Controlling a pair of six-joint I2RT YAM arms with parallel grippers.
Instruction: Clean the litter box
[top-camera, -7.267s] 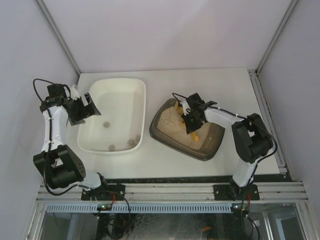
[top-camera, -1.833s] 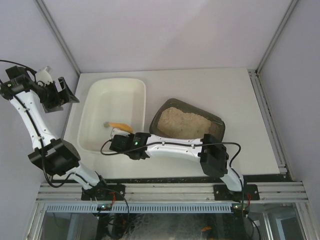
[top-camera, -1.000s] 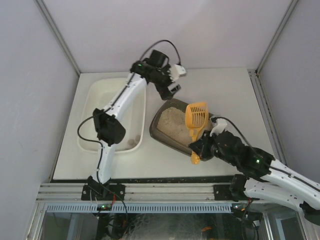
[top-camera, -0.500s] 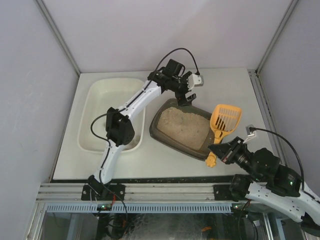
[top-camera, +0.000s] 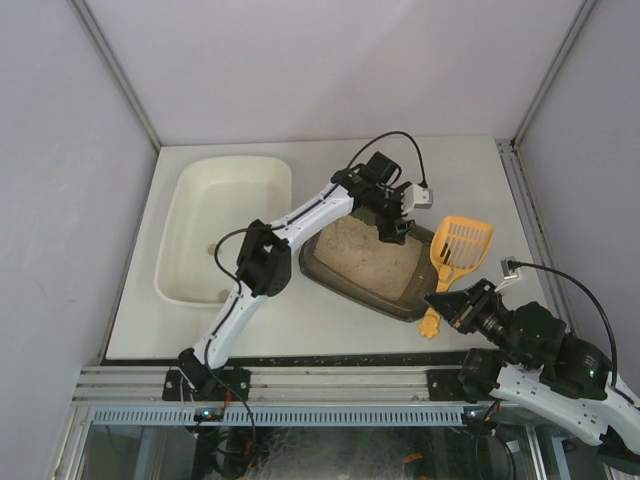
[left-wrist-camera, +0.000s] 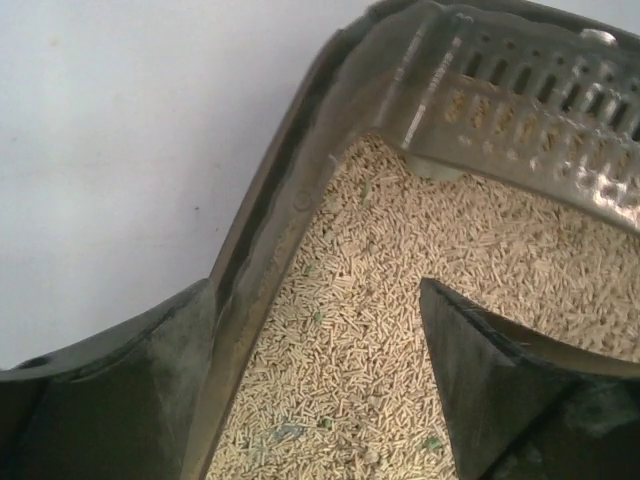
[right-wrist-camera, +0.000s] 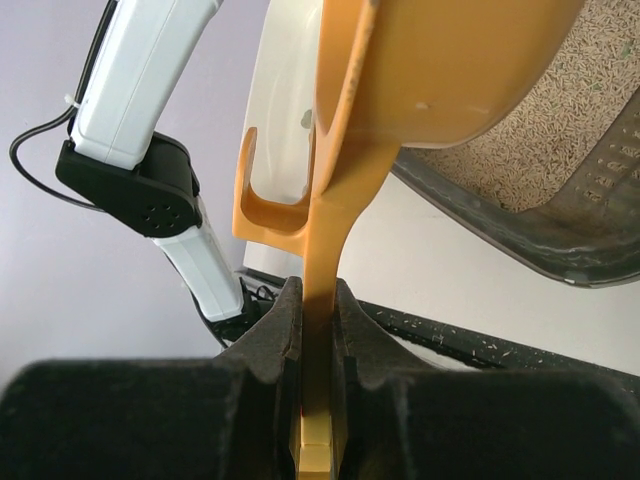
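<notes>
The dark grey litter box holds pale pellet litter and sits right of the white tub. My left gripper is open at the box's far right corner. In the left wrist view its jaws straddle the box wall: one finger is outside, the other over the litter. My right gripper is shut on the handle of an orange slotted scoop, held to the right of the box. The right wrist view shows the handle pinched between the pads, with the box beyond.
The white tub stands at the left with a small dark clump near its front wall. Enclosure walls and metal posts ring the table. A metal rail runs along the near edge. The left arm reaches across the tub's right rim.
My left gripper has slid right along the litter box's far rim to its far right corner. The right gripper and the scoop have shifted slightly to the right.
</notes>
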